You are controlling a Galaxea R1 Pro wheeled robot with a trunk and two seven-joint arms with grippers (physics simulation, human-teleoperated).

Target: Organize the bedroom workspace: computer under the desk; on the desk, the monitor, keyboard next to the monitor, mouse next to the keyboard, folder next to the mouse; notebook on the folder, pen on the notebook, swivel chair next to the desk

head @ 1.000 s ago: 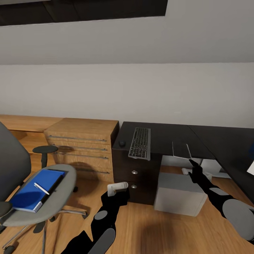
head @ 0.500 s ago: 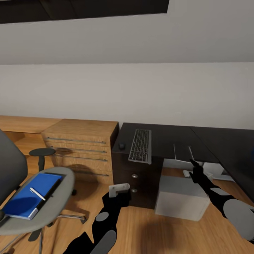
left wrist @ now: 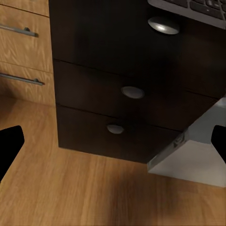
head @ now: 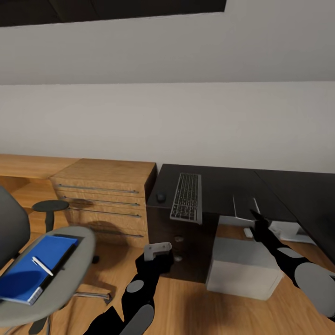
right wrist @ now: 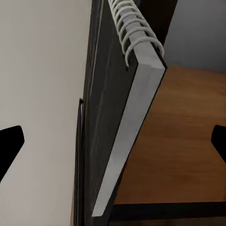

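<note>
The desk (head: 218, 184) runs from 12 o'clock round to 3 o'clock, its black top bare between the keyboard (head: 187, 197) and the far wall. The keyboard lies lengthwise with its near end poking over the desk's front edge, and the mouse (head: 161, 197) sits just beside it toward 11 o'clock, close to the desk's corner. Below that corner stand dark drawers (left wrist: 127, 89) with round silver knobs, and the computer (head: 244, 267) stands on the floor under the desktop at 1 o'clock, touching the drawer block's side.

The notebook (head: 245, 207) stands at the desk's front edge at 1 o'clock, inside the open right gripper (head: 255, 217); the right wrist view shows its spiral binding (right wrist: 136, 35) and white page edges between fingertips set well apart. The left gripper (head: 158, 250) hangs wide open and holds nothing, near the lower drawers with bare oak floor (head: 186, 302) below it.

At 9 o'clock the swivel chair (head: 70, 265) carries the blue folder (head: 32, 267) with the pen (head: 42, 266) lying across it; the oak dresser (head: 104, 195) stands at 10 o'clock against the desk's end.

Against 1 second ago, the desk and drawers loom larger and the chair has slid toward the picture's edge: the camera has advanced. The notebook has not moved on the desktop.
</note>
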